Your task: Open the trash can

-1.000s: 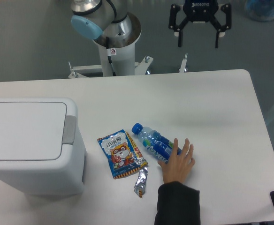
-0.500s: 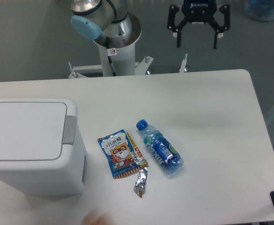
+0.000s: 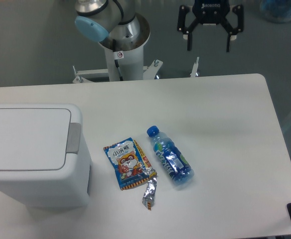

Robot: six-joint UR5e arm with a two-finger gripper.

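The trash can [image 3: 33,152] is a large white boxy bin at the table's left edge. Its flat lid lies down shut, and a grey push tab [image 3: 74,138] sits on its right side. My gripper [image 3: 209,49] hangs open high at the back, beyond the table's far edge and well to the right of the bin. Nothing is between its black fingers.
A blue snack packet [image 3: 129,163] with a torn foil strip lies right of the bin. A small plastic bottle [image 3: 169,161] with a blue cap and label lies beside it. The arm's base [image 3: 120,45] stands behind the white table [image 3: 225,109].
A person's hand that rested on the bottle has withdrawn out of view. The bottle shifted slightly. The gripper has barely moved.
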